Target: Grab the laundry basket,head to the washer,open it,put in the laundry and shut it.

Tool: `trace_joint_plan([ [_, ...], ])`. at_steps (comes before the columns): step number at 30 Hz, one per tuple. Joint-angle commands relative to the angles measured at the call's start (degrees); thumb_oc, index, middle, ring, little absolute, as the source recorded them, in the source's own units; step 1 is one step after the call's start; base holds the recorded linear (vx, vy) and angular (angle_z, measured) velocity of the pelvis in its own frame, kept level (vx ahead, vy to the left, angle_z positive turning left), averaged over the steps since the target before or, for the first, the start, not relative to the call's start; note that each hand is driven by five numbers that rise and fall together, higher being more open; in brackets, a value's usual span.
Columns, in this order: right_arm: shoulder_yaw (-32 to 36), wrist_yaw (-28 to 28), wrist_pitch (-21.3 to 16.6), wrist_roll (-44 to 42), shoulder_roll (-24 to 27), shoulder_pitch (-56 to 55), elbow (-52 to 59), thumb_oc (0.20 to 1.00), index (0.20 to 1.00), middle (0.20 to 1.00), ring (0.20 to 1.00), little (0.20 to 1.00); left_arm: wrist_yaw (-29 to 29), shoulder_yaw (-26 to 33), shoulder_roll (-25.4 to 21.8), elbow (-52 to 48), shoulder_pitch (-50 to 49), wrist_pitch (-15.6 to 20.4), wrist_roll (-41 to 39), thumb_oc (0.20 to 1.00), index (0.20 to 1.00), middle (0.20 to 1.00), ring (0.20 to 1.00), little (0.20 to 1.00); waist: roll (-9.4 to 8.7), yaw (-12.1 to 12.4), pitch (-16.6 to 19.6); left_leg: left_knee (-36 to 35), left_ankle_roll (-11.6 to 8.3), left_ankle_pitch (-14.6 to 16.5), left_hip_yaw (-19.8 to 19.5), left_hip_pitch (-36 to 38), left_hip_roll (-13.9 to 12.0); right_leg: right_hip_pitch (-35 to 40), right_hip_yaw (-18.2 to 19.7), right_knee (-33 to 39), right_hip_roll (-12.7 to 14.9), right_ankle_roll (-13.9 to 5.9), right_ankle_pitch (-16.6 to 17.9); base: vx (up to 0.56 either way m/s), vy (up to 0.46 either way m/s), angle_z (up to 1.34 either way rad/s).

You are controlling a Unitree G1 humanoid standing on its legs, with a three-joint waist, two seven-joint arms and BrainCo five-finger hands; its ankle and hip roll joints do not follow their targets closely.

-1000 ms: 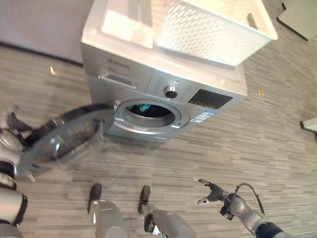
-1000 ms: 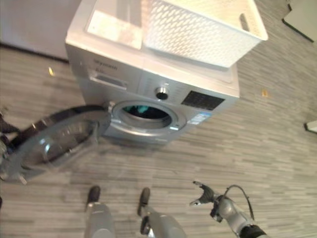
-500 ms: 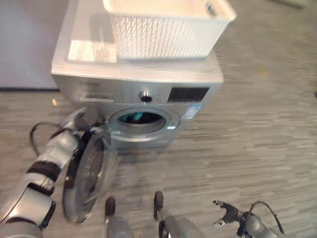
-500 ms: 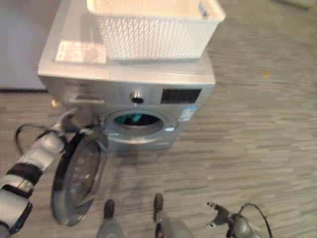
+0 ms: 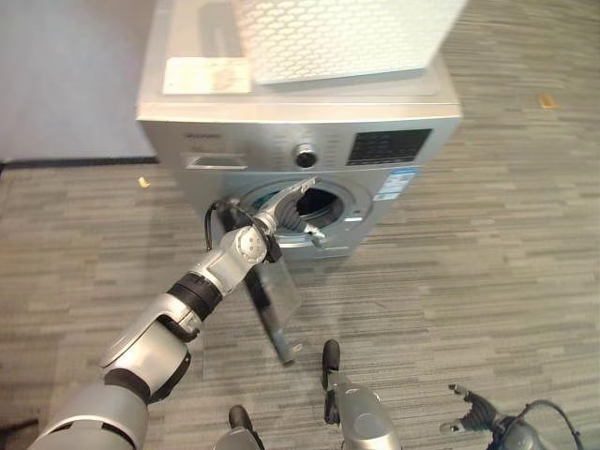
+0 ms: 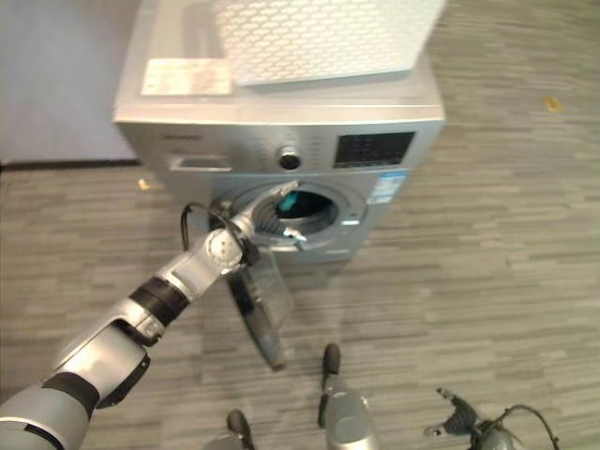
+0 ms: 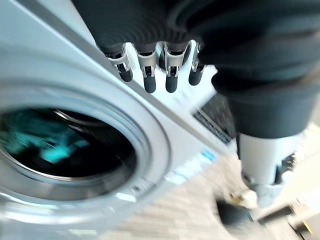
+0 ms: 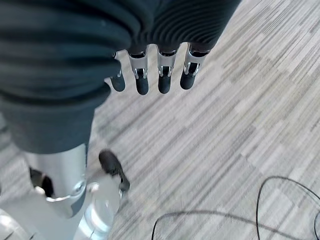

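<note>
From the head cameras, the washer (image 5: 300, 150) stands against the wall with the white laundry basket (image 5: 347, 37) resting on its top panel. Its round door (image 5: 272, 291) hangs open, swung out edge-on toward the camera, and teal laundry (image 6: 287, 202) lies inside the drum. The left arm reaches forward and up from the lower left, nearly straight, and the left hand (image 5: 286, 202) is at the door's upper edge, in front of the drum opening, its fingers extended toward the rim. The right hand (image 5: 473, 412) hangs low at the lower right above the grey plank floor (image 5: 487, 281), fingers spread loosely and holding nothing. In the left wrist view, the left hand's fingers (image 7: 150, 75) are straight in a row, pointing at the washer's front panel just above the drum opening (image 7: 65, 145), where the teal laundry shows; nothing is gripped. In the right wrist view, the right hand's fingers (image 8: 162, 75) hang straight and relaxed over the floor, with nothing in them.
</note>
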State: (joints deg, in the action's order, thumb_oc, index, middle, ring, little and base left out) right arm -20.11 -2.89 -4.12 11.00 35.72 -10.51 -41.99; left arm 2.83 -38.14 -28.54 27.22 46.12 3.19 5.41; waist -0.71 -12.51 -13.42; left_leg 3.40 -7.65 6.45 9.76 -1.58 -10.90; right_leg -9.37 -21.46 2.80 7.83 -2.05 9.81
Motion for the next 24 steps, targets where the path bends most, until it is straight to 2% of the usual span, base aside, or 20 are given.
trace_joint_plan([
  [1,-0.12,-2.26,-1.75,0.13,-2.13,2.17,-2.47,1.000,1.000,1.000,1.000,1.000,4.39,10.65,-8.67,-12.88,-5.01,4.83,8.46,1.000,1.000,1.000,1.000,1.000,0.20,5.05,4.57,0.49,0.22,-6.42,-1.44,6.54,-3.05,-3.58,0.23,-6.50,-4.89,-1.37,-11.19,-0.03,-0.004,0.25],
  [4,-1.21,-3.41,-1.92,0.88,-3.94,1.64,-2.37,1.000,1.000,1.000,1.000,1.000,4.59,18.16,-12.87,-22.73,-12.16,5.57,12.13,1.000,1.000,1.000,1.000,1.000,-0.14,6.44,5.28,0.53,0.11,-7.06,-2.68,7.07,-2.87,-2.69,-0.47,-6.66,-4.83,-1.25,-11.81,0.01,-0.021,0.29],
  [5,1.24,-4.27,-1.40,-0.47,-7.64,0.48,-2.30,1.000,1.000,1.000,1.000,1.000,3.58,30.53,-13.03,-31.62,-29.21,6.19,11.62,1.000,1.000,1.000,1.000,1.000,-0.35,9.71,5.74,2.61,0.19,-8.11,-4.31,7.02,-2.86,-0.67,-1.13,-6.56,-5.21,-0.23,-13.06,0.03,-0.047,0.36],
  [7,0.42,-4.29,-1.35,-0.51,-7.21,0.44,-2.20,1.000,1.000,1.000,1.000,1.000,2.95,32.15,-12.97,-33.15,-31.27,5.83,11.59,1.000,1.000,1.000,1.000,1.000,-0.17,8.92,6.04,2.83,0.14,-7.96,-4.34,7.04,-2.95,-0.50,-1.15,-6.45,-5.30,-0.18,-13.07,0.01,-0.068,0.18],
  [8,0.27,-5.11,-1.68,-2.19,-7.78,2.31,0.82,1.000,1.000,1.000,1.000,1.000,1.47,36.79,-11.07,-34.40,-41.58,5.60,9.98,1.000,1.000,1.000,1.000,1.000,-0.97,11.61,5.23,11.77,0.08,-11.56,-6.52,3.54,-2.58,2.08,-0.14,-5.57,-6.22,1.33,-14.08,0.01,-0.157,0.21],
  [9,-0.13,-6.16,-1.97,-3.53,-7.52,2.93,3.36,1.000,1.000,1.000,1.000,1.000,-0.23,38.97,-9.71,-34.68,-47.46,5.32,8.22,1.000,1.000,1.000,1.000,1.000,-1.83,12.96,4.42,18.18,0.22,-13.19,-8.45,0.38,-2.00,3.60,0.53,-4.89,-6.55,2.25,-14.45,-0.01,-0.156,0.26],
  [10,-0.41,-6.30,-1.83,-3.65,-7.35,2.80,3.64,1.000,1.000,1.000,1.000,1.000,-0.51,39.54,-9.67,-35.22,-48.21,5.24,8.11,1.000,1.000,1.000,1.000,1.000,-1.77,12.57,4.54,19.17,0.16,-12.86,-8.76,-0.21,-2.07,3.63,0.41,-4.75,-6.64,2.35,-14.38,-0.02,-0.112,0.22],
  [11,-1.23,-7.31,-2.16,-5.88,-6.90,4.05,5.92,1.000,1.000,1.000,1.000,1.000,-1.87,40.44,-7.73,-33.34,-52.47,5.01,5.85,1.000,1.000,1.000,1.000,1.000,-2.50,14.33,3.75,25.35,0.46,-14.11,-11.43,-3.74,-0.77,5.03,0.81,-4.02,-6.85,2.96,-14.50,0.00,-0.093,0.23],
  [12,-2.77,-8.16,-1.54,-7.81,-6.64,7.71,6.42,1.000,1.000,1.000,1.000,1.000,-4.05,40.45,-5.49,-30.49,-58.34,4.02,5.41,1.000,1.000,1.000,1.000,1.000,-3.37,17.65,2.25,29.21,1.56,-13.49,-14.51,-7.94,0.79,7.17,1.02,-3.50,-6.26,3.10,-15.18,0.03,-0.097,0.28],
  [14,-6.41,-9.41,-0.94,-7.22,-6.07,12.27,6.33,1.000,1.000,1.000,1.000,1.000,-5.91,39.29,-4.25,-26.05,-61.59,2.95,5.77,1.000,1.000,1.000,1.000,1.000,-3.87,20.74,1.84,24.54,2.20,-9.70,-15.11,-11.01,0.48,8.86,-0.01,-2.98,-5.28,2.10,-15.42,0.12,-0.004,0.17],
  [15,-10.72,-13.68,-0.11,-10.11,-6.48,17.57,6.14,1.000,1.000,1.000,1.000,1.000,-8.42,37.69,-3.96,-21.10,-64.17,2.27,6.04,1.000,1.000,1.000,1.000,1.000,-4.53,23.87,2.04,16.40,2.34,-5.99,-14.99,-12.35,0.82,10.02,-0.34,-2.47,-4.74,0.96,-15.69,0.16,0.039,0.15],
  [16,-10.87,-13.76,-0.08,-10.27,-6.49,17.75,6.07,1.000,1.000,1.000,1.000,1.000,-8.44,37.81,-3.94,-21.01,-64.17,2.35,6.01,1.000,1.000,1.000,1.000,1.000,-4.70,23.91,1.97,15.77,2.35,-6.19,-14.71,-11.89,0.85,10.09,-0.17,-2.45,-4.64,0.94,-15.71,0.20,0.073,0.52],
  [17,-13.32,-17.09,1.27,-12.31,-6.66,19.40,6.79,1.000,1.000,1.000,1.000,1.000,-10.08,37.58,-3.82,-18.61,-65.70,1.77,5.38,1.000,1.000,1.000,1.000,1.000,-4.86,25.59,2.23,9.63,1.84,-7.54,-15.27,-12.08,0.95,11.13,0.21,-2.30,-5.02,0.59,-16.23,0.09,0.028,0.37],
  [18,-13.34,-17.10,1.29,-12.32,-6.65,19.42,6.80,1.000,1.000,1.000,1.000,1.000,-10.08,37.60,-3.82,-18.61,-65.71,1.78,5.38,1.000,1.000,1.000,1.000,1.000,-4.91,25.61,2.17,9.37,1.84,-7.68,-15.18,-11.87,0.97,11.18,0.26,-2.29,-4.97,0.60,-16.23,0.16,0.064,0.23],
  [19,-15.58,-19.65,2.30,-13.44,-6.46,21.93,7.80,1.000,1.000,1.000,1.000,1.000,-11.30,36.87,-3.78,-15.75,-66.47,1.41,4.96,1.000,1.000,1.000,1.000,1.000,-5.09,27.12,2.51,5.82,1.54,-9.22,-15.82,-12.88,0.62,12.10,0.45,-2.24,-5.41,0.23,-16.76,0.19,0.095,0.04],
  [20,-19.80,-21.87,3.50,-18.03,-7.91,28.07,8.98,1.000,1.000,1.000,1.000,1.000,-10.86,34.23,-3.39,-9.19,-65.35,1.06,5.20,1.000,1.000,1.000,1.000,1.000,-5.56,29.23,2.42,1.02,0.78,-12.44,-15.80,-14.37,0.54,14.11,1.21,-2.36,-5.62,0.05,-17.73,0.27,0.152,0.12],
  [21,-21.71,-22.94,4.18,-19.39,-9.31,29.82,9.04,1.000,1.000,1.000,1.000,1.000,-10.64,33.76,-2.69,-6.13,-65.11,0.62,5.18,1.000,1.000,1.000,1.000,1.000,-5.52,29.79,3.28,-1.53,0.76,-12.41,-15.83,-13.01,0.28,14.48,1.71,-2.59,-5.79,-0.32,-17.88,0.19,0.118,-0.10],
  [22,-21.83,-22.93,4.20,-19.46,-9.34,29.97,8.96,1.000,1.000,1.000,1.000,1.000,-10.53,33.76,-2.60,-5.85,-64.96,0.77,5.19,1.000,1.000,1.000,1.000,1.000,-5.52,29.87,3.16,-2.00,0.75,-12.60,-15.61,-12.62,0.20,14.54,1.88,-2.61,-5.77,-0.32,-17.88,0.20,0.150,-0.66],
  [23,-23.85,-21.94,4.42,-20.53,-12.34,31.65,7.10,1.000,1.000,1.000,1.000,1.000,-8.80,31.72,-1.19,1.44,-62.69,0.02,4.51,1.000,1.000,1.000,1.000,1.000,-5.90,30.60,4.52,-1.03,0.87,-12.03,-16.11,-11.07,0.91,15.15,1.93,-3.07,-4.88,-1.10,-18.01,0.11,0.103,-0.77],
  [24,-23.79,-21.90,4.34,-20.52,-12.37,31.76,6.95,1.000,1.000,1.000,1.000,1.000,-8.69,31.58,-1.16,1.71,-62.41,0.16,4.50,1.000,1.000,1.000,1.000,1.000,-5.87,30.61,4.49,-0.98,0.98,-12.28,-16.16,-11.31,0.99,14.98,1.86,-3.05,-4.82,-1.17,-17.77,0.26,0.226,-0.64],
])
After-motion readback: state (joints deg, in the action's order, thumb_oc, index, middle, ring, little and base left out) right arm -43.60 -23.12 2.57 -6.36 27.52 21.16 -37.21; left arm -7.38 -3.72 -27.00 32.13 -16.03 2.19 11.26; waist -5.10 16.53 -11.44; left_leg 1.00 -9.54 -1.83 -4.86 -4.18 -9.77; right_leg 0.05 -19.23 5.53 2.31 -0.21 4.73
